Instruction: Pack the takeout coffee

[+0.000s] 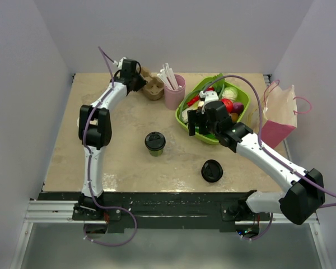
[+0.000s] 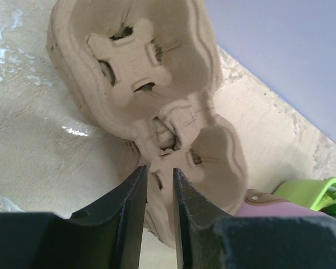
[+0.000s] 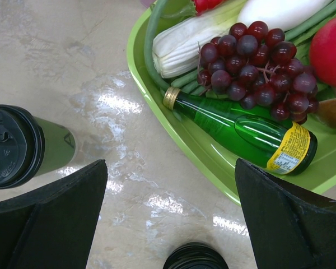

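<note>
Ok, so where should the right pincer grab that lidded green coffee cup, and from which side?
Probably the green paper wall of the takeout coffee, just below its black lid, coming in level from the right with the open right pincer. It stands upright, round and narrow, and the lid rim overhangs.

Right wrist: takeout coffee cut at left edge, loose lid at bottom. Left wrist: carrier cropped at top

We find open bench left of, and before, takeout coffee. Loose black lid lies near, front right. Green tray walls off right rear; right fingers spread wide over gap between. Far edge crowded by cup carrier, pink cup.
</note>
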